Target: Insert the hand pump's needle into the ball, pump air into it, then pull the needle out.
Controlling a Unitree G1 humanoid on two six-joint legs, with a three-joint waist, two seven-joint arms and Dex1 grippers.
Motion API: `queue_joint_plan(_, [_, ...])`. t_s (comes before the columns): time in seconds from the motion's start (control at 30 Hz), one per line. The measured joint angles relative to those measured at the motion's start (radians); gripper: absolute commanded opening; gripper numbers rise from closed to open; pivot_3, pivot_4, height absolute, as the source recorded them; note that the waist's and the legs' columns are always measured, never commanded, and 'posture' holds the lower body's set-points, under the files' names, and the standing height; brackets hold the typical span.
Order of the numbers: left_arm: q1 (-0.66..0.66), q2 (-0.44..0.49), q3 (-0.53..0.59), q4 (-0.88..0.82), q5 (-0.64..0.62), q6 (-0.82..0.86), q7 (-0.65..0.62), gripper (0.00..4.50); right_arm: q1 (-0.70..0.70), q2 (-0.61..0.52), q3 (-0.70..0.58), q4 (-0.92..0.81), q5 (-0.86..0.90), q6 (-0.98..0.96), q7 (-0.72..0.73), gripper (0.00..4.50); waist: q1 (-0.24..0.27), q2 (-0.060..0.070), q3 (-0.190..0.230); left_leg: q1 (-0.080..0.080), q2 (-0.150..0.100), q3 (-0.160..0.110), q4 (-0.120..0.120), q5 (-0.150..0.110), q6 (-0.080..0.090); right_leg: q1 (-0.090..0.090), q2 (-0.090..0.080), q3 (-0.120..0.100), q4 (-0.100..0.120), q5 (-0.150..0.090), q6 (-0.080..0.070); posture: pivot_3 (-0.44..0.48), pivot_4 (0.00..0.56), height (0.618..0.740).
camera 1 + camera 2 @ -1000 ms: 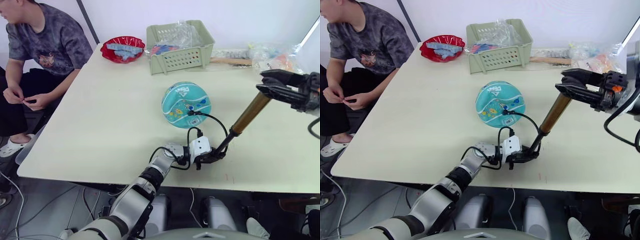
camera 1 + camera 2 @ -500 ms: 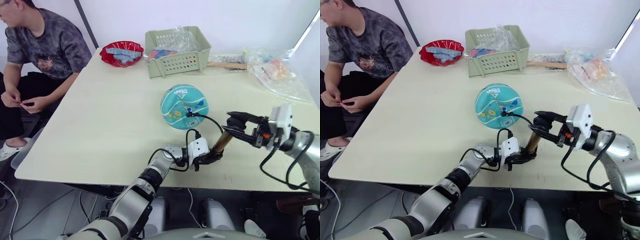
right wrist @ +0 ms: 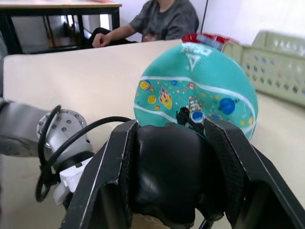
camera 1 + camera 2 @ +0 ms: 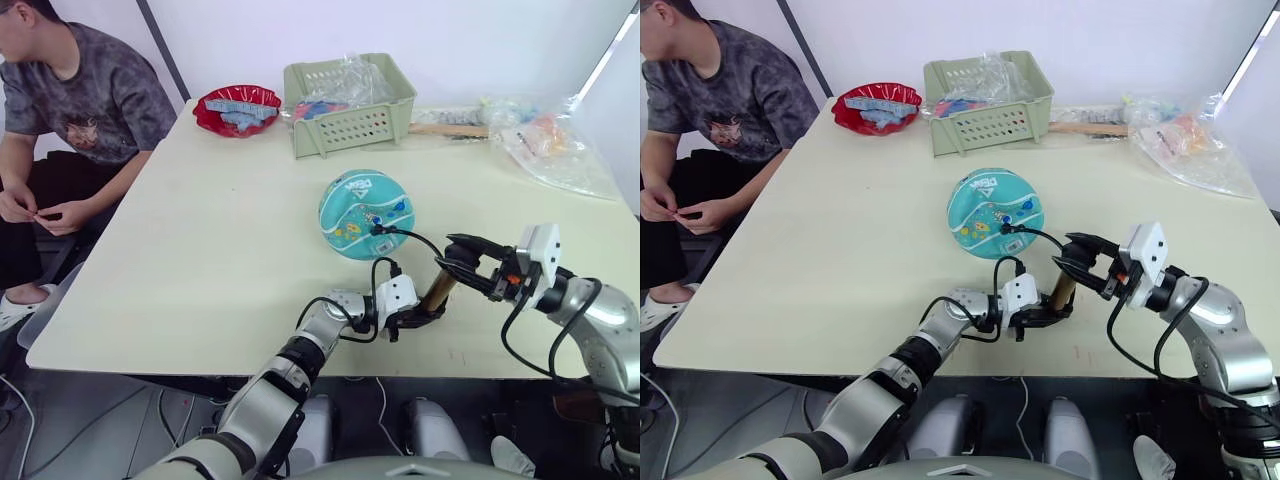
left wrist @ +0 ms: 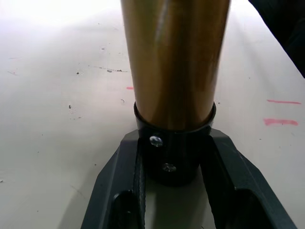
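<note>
- A person in a dark patterned T-shirt sits at the far left, beside the table, hands held together over the lap.
- At the far edge of the table stand a red bowl and, to its right, a pale green basket with crumpled plastic and coloured items in it.
- The ball, teal with cartoon prints and a white triangle logo, rests on the table near its middle, nearer than the basket.
- The needle with its black fitting sits in the near side of the ball; a thin black hose arcs from it to the right and down toward the pump.
- The left gripper lies low at the near edge of the table, its two black fingers clamped on the black bottom cap of the hand pump.
- The pump's brass cylinder rises from that cap, tilted up and to the right, just near and right of the ball.
- The right gripper reaches in from the right, its jaws closed around the black T-handle at the pump's top.
- Clear plastic bags lie at the far right of the table.
</note>
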Motion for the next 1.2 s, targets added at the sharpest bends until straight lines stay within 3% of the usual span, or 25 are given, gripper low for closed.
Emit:
queue_joint_plan(0.3, [0.000, -0.003, 0.004, -0.008, -0.009, -0.002, -0.013, 1.16, -0.192, -0.168, -0.187, -0.021, 0.298, 0.306, -0.020, 1.73, 0.000, 0.002, 0.003, -0.007, -0.003, 0.007, 0.001, -0.004, 0.006, -0.010, -0.001, 0.013, -0.003, 0.003, 0.005, 0.000, 0.150, 0.740])
queue_joint_plan(0.57, [0.000, -0.004, 0.004, -0.009, -0.008, -0.002, -0.011, 1.16, -0.304, -0.292, -0.275, -0.016, 0.403, 0.408, -0.008, 1.73, 0.001, 0.002, 0.005, -0.008, -0.003, 0.004, 0.001, -0.003, 0.006, -0.009, -0.001, 0.010, -0.003, 0.003, 0.005, 0.000, 0.150, 0.740])
queue_joint_plan(0.77, [0.000, -0.006, 0.004, -0.010, -0.008, -0.002, -0.012, 1.16, -0.325, -0.305, -0.275, 0.002, 0.431, 0.455, -0.016, 1.73, 0.001, 0.004, 0.006, -0.009, -0.003, 0.004, 0.001, -0.003, 0.006, -0.009, -0.001, 0.010, -0.003, 0.004, 0.005, 0.000, 0.150, 0.740])
queue_joint_plan(0.9, [0.002, -0.006, 0.001, -0.007, -0.008, -0.002, -0.012, 1.16, -0.267, -0.302, -0.287, -0.034, 0.418, 0.433, -0.010, 1.73, 0.003, 0.003, 0.005, -0.009, -0.003, 0.001, 0.001, -0.004, 0.006, -0.008, -0.001, 0.007, -0.003, 0.004, 0.005, 0.000, 0.150, 0.740])
queue_joint_plan(1.2, [0.004, 0.001, 0.002, 0.000, -0.003, 0.001, 0.005, 1.16, -0.080, -0.116, -0.171, -0.107, 0.238, 0.264, -0.041, 1.73, -0.001, -0.004, -0.003, -0.001, -0.002, -0.002, 0.002, -0.003, 0.006, 0.000, 0.001, 0.004, -0.004, 0.003, 0.005, 0.000, 0.150, 0.740])
